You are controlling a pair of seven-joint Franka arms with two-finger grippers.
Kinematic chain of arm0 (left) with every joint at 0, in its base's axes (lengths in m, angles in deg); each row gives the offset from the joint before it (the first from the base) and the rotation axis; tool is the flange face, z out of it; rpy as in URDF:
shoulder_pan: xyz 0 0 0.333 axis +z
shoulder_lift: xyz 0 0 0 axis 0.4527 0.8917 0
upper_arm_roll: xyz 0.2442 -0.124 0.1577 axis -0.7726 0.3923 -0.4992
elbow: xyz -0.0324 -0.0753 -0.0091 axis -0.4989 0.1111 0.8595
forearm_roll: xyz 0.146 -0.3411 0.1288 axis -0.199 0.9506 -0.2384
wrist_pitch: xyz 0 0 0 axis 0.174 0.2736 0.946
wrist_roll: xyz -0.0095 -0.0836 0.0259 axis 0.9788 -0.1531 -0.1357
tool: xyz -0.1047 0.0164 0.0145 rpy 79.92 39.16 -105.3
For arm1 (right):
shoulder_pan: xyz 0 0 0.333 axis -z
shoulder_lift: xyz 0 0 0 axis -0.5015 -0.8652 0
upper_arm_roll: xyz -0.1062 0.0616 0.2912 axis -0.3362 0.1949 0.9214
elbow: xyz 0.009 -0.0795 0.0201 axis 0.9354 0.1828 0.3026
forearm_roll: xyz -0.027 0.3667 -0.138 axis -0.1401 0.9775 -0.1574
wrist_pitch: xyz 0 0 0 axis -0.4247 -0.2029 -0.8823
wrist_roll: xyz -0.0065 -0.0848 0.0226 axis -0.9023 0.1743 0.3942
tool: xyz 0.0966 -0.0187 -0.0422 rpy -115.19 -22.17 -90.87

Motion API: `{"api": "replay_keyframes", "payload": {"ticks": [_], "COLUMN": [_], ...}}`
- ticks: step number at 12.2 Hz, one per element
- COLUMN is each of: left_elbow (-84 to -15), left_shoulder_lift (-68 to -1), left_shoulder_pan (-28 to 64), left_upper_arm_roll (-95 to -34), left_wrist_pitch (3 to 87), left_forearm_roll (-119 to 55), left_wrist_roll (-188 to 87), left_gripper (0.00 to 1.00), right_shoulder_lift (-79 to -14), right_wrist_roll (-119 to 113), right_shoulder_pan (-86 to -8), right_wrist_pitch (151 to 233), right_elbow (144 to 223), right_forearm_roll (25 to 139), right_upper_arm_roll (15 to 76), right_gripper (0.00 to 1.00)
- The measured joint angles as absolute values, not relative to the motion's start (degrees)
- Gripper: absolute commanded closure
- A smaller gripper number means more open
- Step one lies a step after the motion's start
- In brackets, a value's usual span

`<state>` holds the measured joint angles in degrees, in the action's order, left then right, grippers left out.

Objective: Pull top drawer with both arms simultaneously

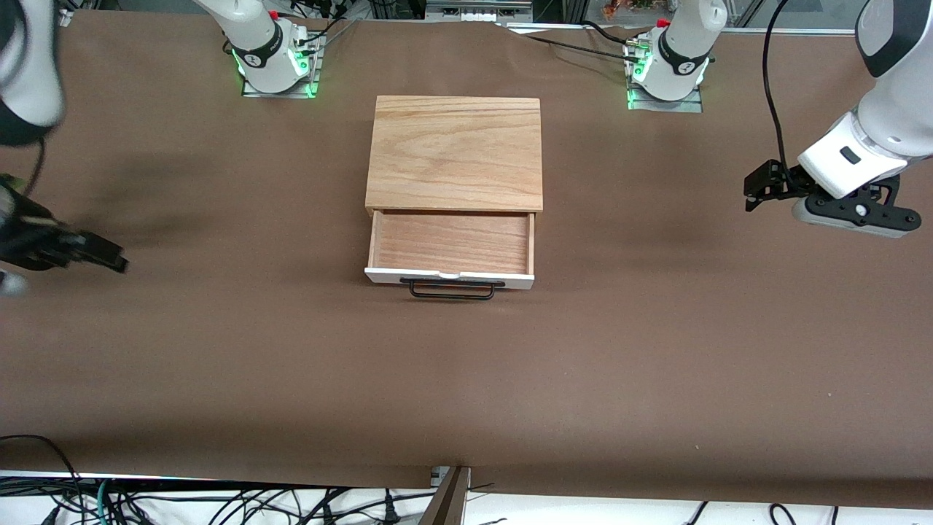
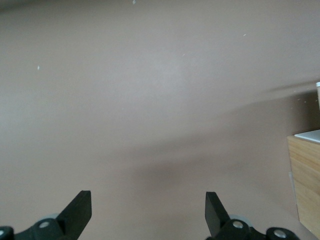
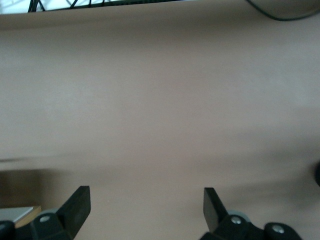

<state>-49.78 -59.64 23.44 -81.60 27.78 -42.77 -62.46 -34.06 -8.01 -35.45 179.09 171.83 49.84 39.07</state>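
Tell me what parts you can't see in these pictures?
- Front view: the top drawer is pulled out, but the wooden top hides its back part.
- Front view: the right end effector is blurred.
- Left wrist view: the edge cuts off the box; the left end effector shows only fingertips.

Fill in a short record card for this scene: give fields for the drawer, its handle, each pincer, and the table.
top drawer: pulled out of the wooden box, light wood inside showing, nothing in it
handle: black wire, on the white front, nothing gripping it
left pincer: open, over bare table toward the left arm's end, apart from the drawer
right pincer: open, over bare table toward the right arm's end, apart from the drawer
table: brown cover
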Motion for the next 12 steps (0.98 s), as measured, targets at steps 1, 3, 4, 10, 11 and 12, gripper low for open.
{"api": "replay_keyframes", "payload": {"ticks": [1,3,4,10,11,12], "left_elbow": [-50.05,-50.02,-50.01,-49.90,-49.89,-49.89], "left_shoulder_lift": [-59.72,-59.59,-59.59,-59.58,-59.58,-59.58], "left_shoulder_pan": [23.59,23.64,23.65,23.65,23.65,23.67], "left_upper_arm_roll": [-81.57,-81.55,-81.52,-81.18,-81.16,-81.16], "left_wrist_pitch": [27.89,28.34,28.37,28.37,28.37,28.37], "left_forearm_roll": [-42.22,-40.68,-40.61,-40.61,-40.61,-40.61], "left_wrist_roll": [-61.95,-61.62,-61.57,-61.54,-61.54,-61.54], "left_gripper": [0.00,0.00,0.00,0.00,0.00,0.00], "right_shoulder_lift": [-31.13,-27.28,-26.25,-26.76,-27.42,-27.94], "right_wrist_roll": [-8.01,-7.90,-7.97,-9.75,-9.75,-9.75], "right_shoulder_pan": [-33.30,-31.18,-30.93,-30.84,-30.82,-30.82], "right_wrist_pitch": [177.66,176.78,176.05,174.70,174.79,174.80], "right_elbow": [173.92,177.39,178.18,179.34,178.93,178.34], "right_forearm_roll": [49.13,46.45,45.34,44.39,44.35,44.35], "right_upper_arm_roll": [39.93,41.61,43.16,47.86,47.95,48.03], "right_gripper": [0.00,0.00,0.00,0.00,0.00,0.00]}}
